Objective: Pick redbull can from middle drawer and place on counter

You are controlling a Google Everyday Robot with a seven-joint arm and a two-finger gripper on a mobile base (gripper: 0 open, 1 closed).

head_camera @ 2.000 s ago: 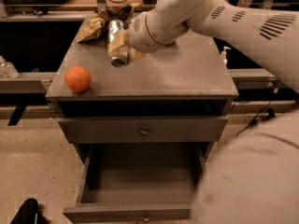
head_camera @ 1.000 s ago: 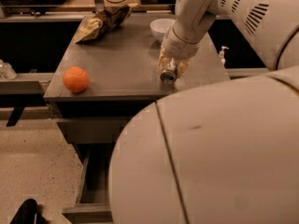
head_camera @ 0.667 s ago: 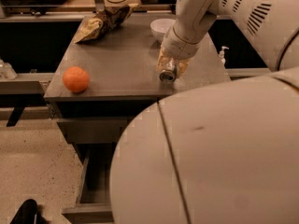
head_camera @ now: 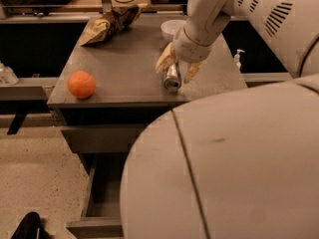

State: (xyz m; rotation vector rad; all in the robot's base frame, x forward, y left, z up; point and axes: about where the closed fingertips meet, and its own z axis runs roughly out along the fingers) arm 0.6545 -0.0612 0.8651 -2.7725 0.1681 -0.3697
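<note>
The redbull can is a slim silver can, tilted with its end toward me, on the grey counter near the front edge, right of centre. My gripper reaches down from the upper right. Its yellowish fingers are spread on either side of the can, with a gap showing on the right side. The middle drawer stands pulled out below. Only its left wall and a strip of floor show, the rest is hidden behind my arm's white body.
An orange ball sits at the counter's front left. A crumpled brown bag lies at the back left. A white bowl stands at the back, just behind my gripper. A small white bottle stands beyond the counter's right edge.
The arm carried the can from the back left of the counter down to the front right. Since then the fingers have spread apart around the can.
</note>
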